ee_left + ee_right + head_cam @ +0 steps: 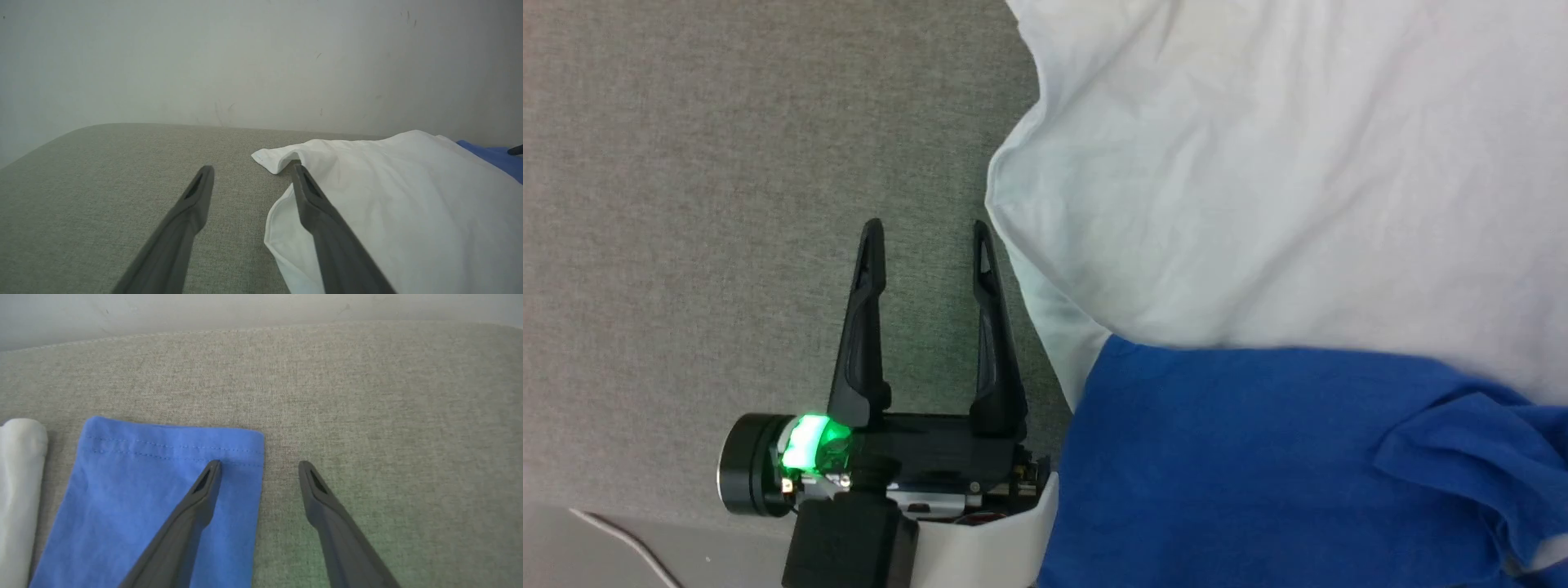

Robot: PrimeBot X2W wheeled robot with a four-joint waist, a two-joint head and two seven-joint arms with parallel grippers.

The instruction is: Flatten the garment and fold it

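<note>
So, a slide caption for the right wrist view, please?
Open right gripper straddles the edge of the garment's blue sleeve.

A grey-beige woven fabric surface [686,204] covers the left half of the head view. At that frame's lower left corner it ends at a smooth pale strip [564,559], where a thin white cable [621,541] runs diagonally. In the left wrist view, a pale wall [245,61] with small dark scuffs spans the upper half.
</note>
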